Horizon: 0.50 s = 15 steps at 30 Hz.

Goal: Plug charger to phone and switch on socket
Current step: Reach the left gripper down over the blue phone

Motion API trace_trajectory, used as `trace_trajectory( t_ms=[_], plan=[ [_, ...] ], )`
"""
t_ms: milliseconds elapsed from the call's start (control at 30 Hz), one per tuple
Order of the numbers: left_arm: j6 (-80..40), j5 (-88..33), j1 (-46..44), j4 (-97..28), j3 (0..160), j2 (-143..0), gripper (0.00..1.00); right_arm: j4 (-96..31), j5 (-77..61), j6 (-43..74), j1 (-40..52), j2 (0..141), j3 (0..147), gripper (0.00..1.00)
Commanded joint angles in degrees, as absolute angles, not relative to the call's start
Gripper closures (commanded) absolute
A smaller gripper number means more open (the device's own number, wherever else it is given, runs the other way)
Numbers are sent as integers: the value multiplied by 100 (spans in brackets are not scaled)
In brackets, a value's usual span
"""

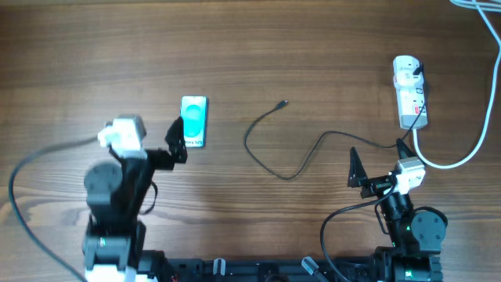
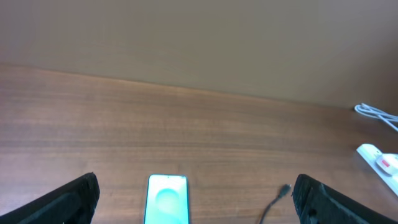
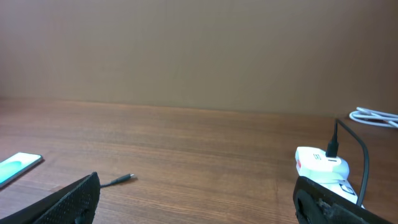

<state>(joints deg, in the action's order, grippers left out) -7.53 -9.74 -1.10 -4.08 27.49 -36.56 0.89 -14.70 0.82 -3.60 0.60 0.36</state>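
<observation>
The phone point(image 1: 193, 121) lies flat on the wooden table with its teal screen up; it also shows in the left wrist view point(image 2: 166, 200) and the right wrist view point(image 3: 15, 167). My left gripper point(image 1: 177, 141) is open and empty just short of the phone, its fingers point(image 2: 196, 186) wide apart. The charger point(image 1: 266, 159) loops across the table, its tip point(image 1: 283, 103) lying free. The tip shows in both wrist views point(image 2: 283, 190) point(image 3: 121, 180). The socket point(image 1: 409, 90) lies at the far right with a plug in it point(image 3: 323, 163). My right gripper point(image 1: 379, 162) is open and empty point(image 3: 196, 180).
A thick white lead point(image 1: 470, 149) curves from the socket off the table's back right corner, also seen in the left wrist view point(image 2: 376, 114) and right wrist view point(image 3: 373, 116). Black arm cables trail by both arm bases at the front edge.
</observation>
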Motion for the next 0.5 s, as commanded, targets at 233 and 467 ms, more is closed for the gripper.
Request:
trace_trajectory(
  t_ms=[233, 467],
  plan=[
    [82, -1739, -152, -4147, 7168, -8366, 0, 119, -1411, 150, -384, 21, 30, 0],
    [451, -1326, -659, -4941, 7459, -9767, 0, 119, -1411, 148, -384, 21, 30, 0]
  ],
)
